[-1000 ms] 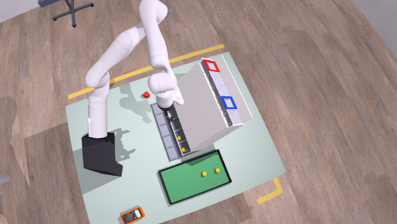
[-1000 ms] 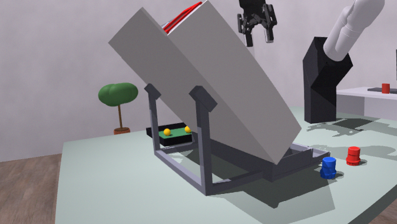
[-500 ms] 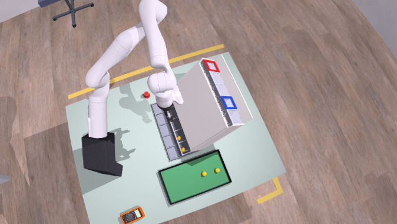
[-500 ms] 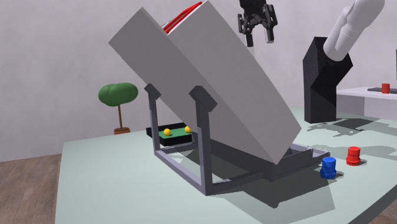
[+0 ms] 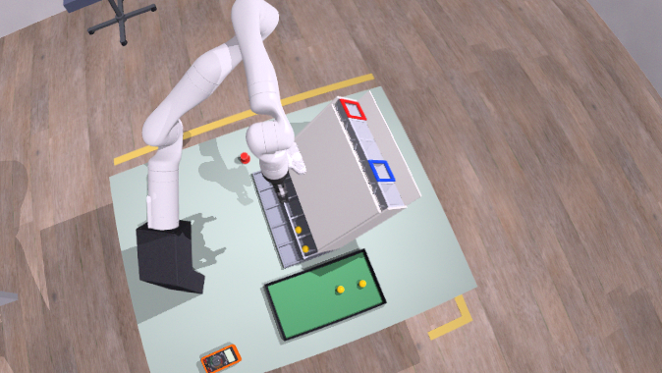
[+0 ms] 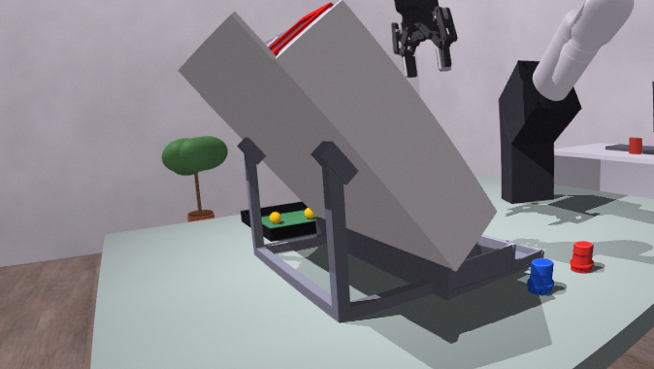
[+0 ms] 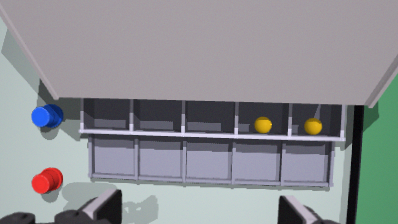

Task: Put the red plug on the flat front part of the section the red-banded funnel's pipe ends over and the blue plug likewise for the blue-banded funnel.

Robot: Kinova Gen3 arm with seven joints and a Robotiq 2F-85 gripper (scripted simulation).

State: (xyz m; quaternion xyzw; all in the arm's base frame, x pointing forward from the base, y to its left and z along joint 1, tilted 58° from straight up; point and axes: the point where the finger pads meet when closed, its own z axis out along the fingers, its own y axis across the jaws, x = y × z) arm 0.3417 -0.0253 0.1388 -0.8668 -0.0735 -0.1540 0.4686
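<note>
"So, why does the gripper (image 5: 283, 198) (image 6: 428, 73) (image 7: 200, 212) hang up there, fingers spread and nothing between them?"

"To look, I'd judge. From over the low end of the cover (image 5: 334, 177) (image 6: 388, 112) (image 7: 200, 50), the wrist view takes in every section. The slope should let marbles roll down by themselves."

"And the plugs?"

"Both stand upright on the table, off the row's end. In the wrist view the red plug (image 5: 245, 157) (image 6: 582, 256) (image 7: 46, 181) is at eight o'clock, the blue plug (image 6: 540, 277) (image 7: 46, 116) at nine — neither placed yet."

"Count for me."

"Two plugs. Two banded funnels: the red band (image 5: 361, 109) (image 6: 303, 26) near one o'clock in the top view, the blue band (image 5: 385, 181) between two and three. Five sections, five flat front parts (image 5: 276, 216) (image 7: 208, 161). Four marbles: two in the green tray (image 5: 304, 309) (image 6: 293, 219) (image 7: 382, 165) at six o'clock from above, one each in the fourth section (image 5: 298, 230) (image 7: 263, 125) and the fifth section (image 5: 305, 249) (image 7: 313, 126), counting from the plugs' end."

"Does that settle it?"

"No — nothing visible says which funnel fed which marble. If that's unknown, a fresh drop through one banded funnel would be the safer test."

No change is observed between the earlier top and exterior views and the present ones. No displacement is detected for the arm (image 5: 206, 74) (image 6: 582, 44), the gripper (image 5: 283, 197) (image 6: 428, 73) (image 7: 200, 207) or any marble or plug. For the wrist view, no comparison can be made.
</note>
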